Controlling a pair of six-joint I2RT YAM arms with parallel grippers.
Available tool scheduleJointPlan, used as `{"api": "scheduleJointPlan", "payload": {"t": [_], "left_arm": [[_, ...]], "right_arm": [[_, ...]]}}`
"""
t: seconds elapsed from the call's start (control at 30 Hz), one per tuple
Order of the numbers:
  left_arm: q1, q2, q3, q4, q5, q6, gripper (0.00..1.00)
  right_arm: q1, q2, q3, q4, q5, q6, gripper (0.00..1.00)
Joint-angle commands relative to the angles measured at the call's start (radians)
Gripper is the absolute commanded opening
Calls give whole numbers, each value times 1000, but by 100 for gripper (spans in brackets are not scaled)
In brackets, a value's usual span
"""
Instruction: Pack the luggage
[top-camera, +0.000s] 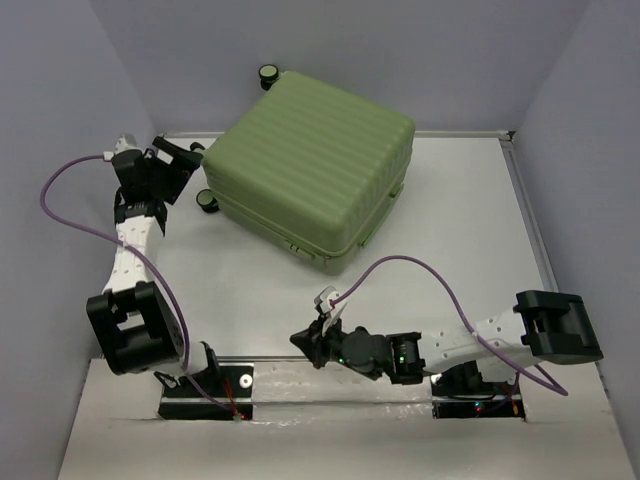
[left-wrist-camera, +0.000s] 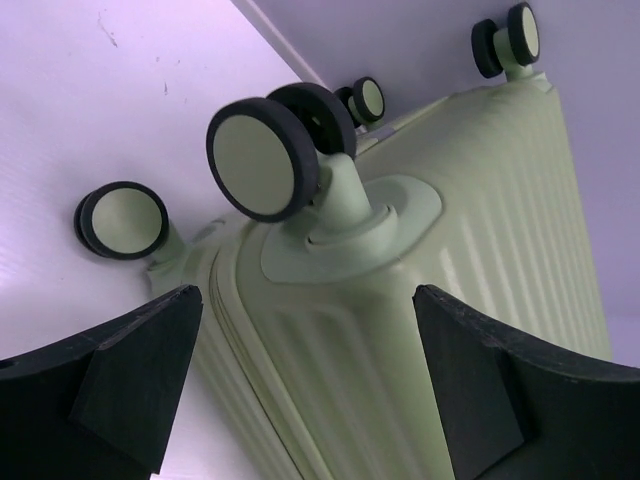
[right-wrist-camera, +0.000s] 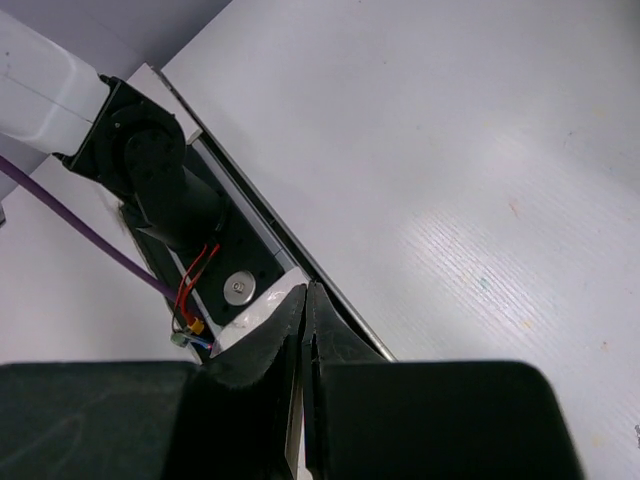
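1. The luggage (top-camera: 310, 180) lies flat on the far middle of the table (top-camera: 450, 220), its ribbed shell up and both halves shut together. Its wheels (left-wrist-camera: 265, 150) point toward the left side.
2. I see no loose items left out to pack, so I judge the filling and lid-closing done. I cannot tell whether the seam is fastened all the way round; that may be what is left.
3. My left gripper (top-camera: 190, 165) sits just beside the wheel end, fingers (left-wrist-camera: 130, 380) spread wide and holding nothing. From its wrist view the nearest wheel's corner lies between them, apart from both.
4. My right gripper (right-wrist-camera: 305, 330) is well away from the case, near the table's front edge, its jaws pressed together on nothing.
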Motion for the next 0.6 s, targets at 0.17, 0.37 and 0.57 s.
{"api": "scheduleJointPlan", "payload": {"t": [0.17, 0.37, 0.57], "left_arm": [[11, 219, 168, 200, 137, -143, 99], [11, 333, 261, 235, 140, -206, 99], [11, 407, 292, 295, 174, -290, 99]], "right_arm": [[-3, 1, 8, 8, -6, 31, 7], [-3, -5, -1, -4, -3, 37, 7], [-3, -20, -9, -22, 16, 48, 7]]}}
